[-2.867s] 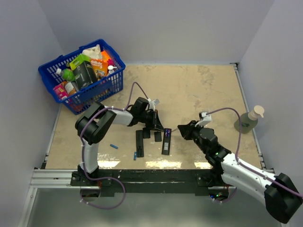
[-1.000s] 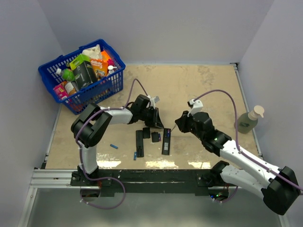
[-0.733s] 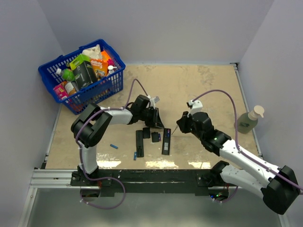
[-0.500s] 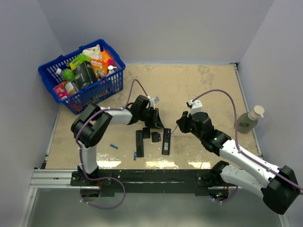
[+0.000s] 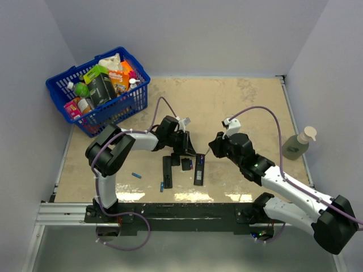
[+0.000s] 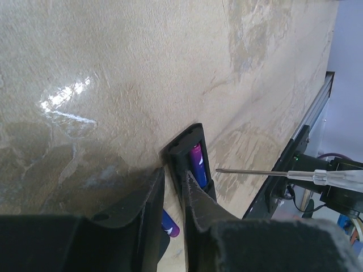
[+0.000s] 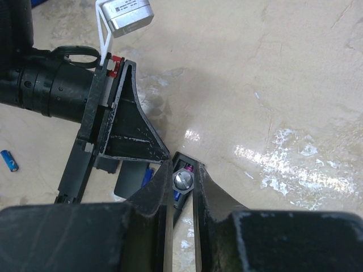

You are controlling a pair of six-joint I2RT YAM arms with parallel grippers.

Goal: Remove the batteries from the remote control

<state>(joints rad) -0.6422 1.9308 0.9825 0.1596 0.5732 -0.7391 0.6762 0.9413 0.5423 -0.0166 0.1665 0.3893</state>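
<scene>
The remote control (image 5: 199,169) lies black and lengthwise near the table's front, its battery bay open at the far end. A purplish battery (image 6: 197,161) sits in the bay. My left gripper (image 5: 185,149) is slightly open at the remote's side wall, its fingertips (image 6: 195,192) alongside the bay. My right gripper (image 5: 215,148) is shut on a screwdriver (image 7: 183,180), whose thin shaft (image 6: 255,171) points at the bay. Loose blue batteries (image 5: 136,175) (image 5: 161,186) lie to the left. Another battery (image 6: 169,224) rests beside a cover.
A second black remote (image 5: 167,171) and two small black covers (image 5: 175,160) (image 5: 186,165) lie just left of the open one. A blue basket (image 5: 99,90) of groceries stands at the back left. A soap bottle (image 5: 299,144) stands beyond the table's right edge.
My right arm has risen a little, keeping the screwdriver's tip near the remote's bay. The left gripper has stayed at the remote's far end.
</scene>
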